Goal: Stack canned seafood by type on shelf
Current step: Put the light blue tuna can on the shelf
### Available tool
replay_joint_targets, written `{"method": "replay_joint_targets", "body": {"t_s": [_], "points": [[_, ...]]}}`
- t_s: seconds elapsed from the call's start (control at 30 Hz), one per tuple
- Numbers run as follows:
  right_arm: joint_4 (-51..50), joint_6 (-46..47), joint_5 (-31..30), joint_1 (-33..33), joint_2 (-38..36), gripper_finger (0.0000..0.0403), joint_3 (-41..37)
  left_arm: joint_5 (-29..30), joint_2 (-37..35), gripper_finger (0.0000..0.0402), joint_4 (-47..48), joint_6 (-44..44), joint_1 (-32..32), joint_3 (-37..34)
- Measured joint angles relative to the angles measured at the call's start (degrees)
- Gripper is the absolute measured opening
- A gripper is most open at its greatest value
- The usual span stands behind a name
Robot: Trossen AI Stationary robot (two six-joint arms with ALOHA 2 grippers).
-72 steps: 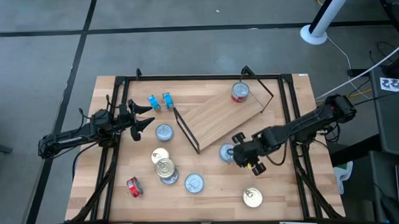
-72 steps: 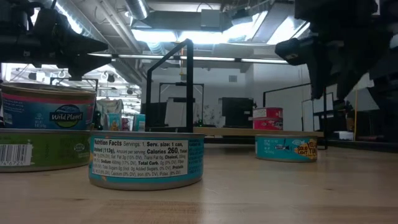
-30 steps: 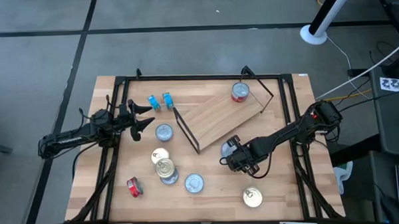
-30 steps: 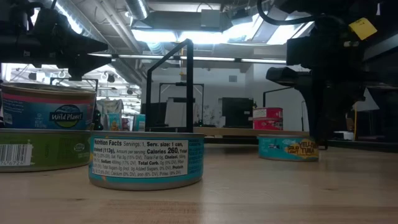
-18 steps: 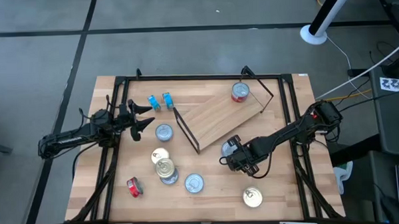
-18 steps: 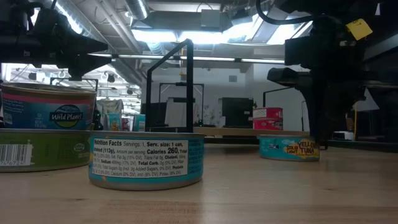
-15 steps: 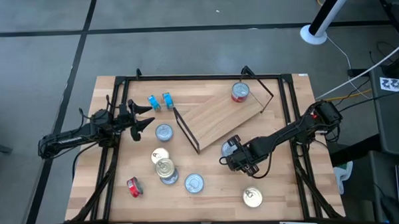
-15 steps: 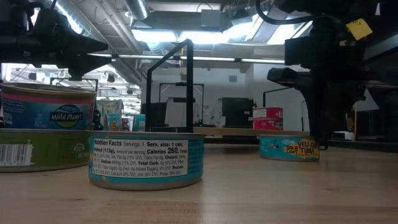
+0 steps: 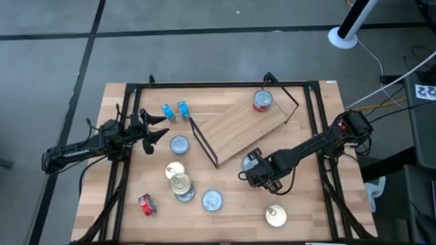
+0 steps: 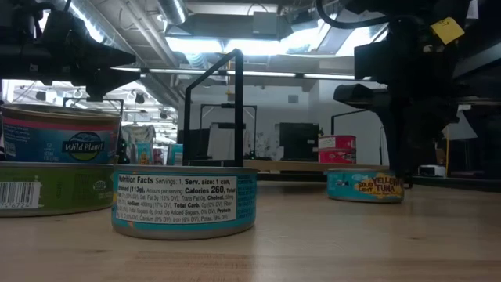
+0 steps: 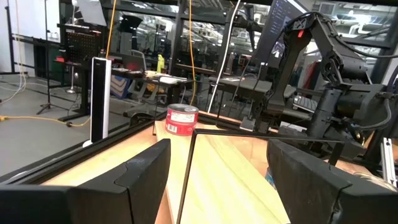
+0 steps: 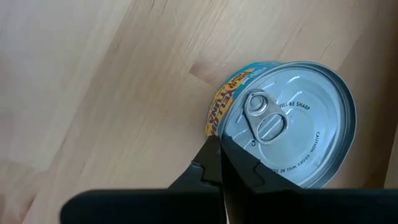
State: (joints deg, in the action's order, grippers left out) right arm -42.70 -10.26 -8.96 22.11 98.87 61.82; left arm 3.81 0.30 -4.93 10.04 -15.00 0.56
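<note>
The shelf [image 9: 240,125] lies slanted on the table, with black wire frames at its ends. Two stacked red tins stand on its far end. A blue tin with yellow lettering [image 9: 248,163] sits flat on the table by the shelf's near edge. My right gripper [image 9: 256,170] stands over that tin, fingers shut. My left gripper [image 9: 160,129] hovers open at the table's left side, beside a silver-lidded tin [image 9: 179,145]. More tins lie in front: a gold one [image 9: 174,170], a stacked pair [image 9: 181,186], a blue one [image 9: 212,201], a red one on its side [image 9: 146,205], and another gold one [image 9: 276,216]. My right gripper comes from above, pointing down, with its shut fingertips [image 12: 211,155] at the rim of the blue tin's lid [image 12: 219,127], on the side with the yellow lettering. The tin stays flat on the table. I cannot tell whether the tips rest on the lid or against the wall.
Two small blue tins [image 9: 174,110] stand on edge near the far left corner. A black frame [image 9: 224,84] runs around the tabletop. Bare wood shows between the blue tin and the table's near right edge.
In the low view the blue tin under my right gripper has turned a little on the spot, its lettering shifting across its wall, and it has slid slightly sideways. My right gripper has stayed over it. My left arm has kept still.
</note>
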Motion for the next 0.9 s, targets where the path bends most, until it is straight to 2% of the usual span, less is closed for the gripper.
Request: {"method": "replay_joint_targets", "body": {"t_s": [0.5,0.9], "points": [[-1.0,0.0,-0.4,0.0,-0.2,0.0000,0.1,0.0,0.0,0.0263,0.0,0.0,0.0,0.0],[-1.4,1.7,-0.3,0.0,-4.0,0.0000,0.1,0.0,0.0,0.0263,0.0,0.0,0.0,0.0]]}}
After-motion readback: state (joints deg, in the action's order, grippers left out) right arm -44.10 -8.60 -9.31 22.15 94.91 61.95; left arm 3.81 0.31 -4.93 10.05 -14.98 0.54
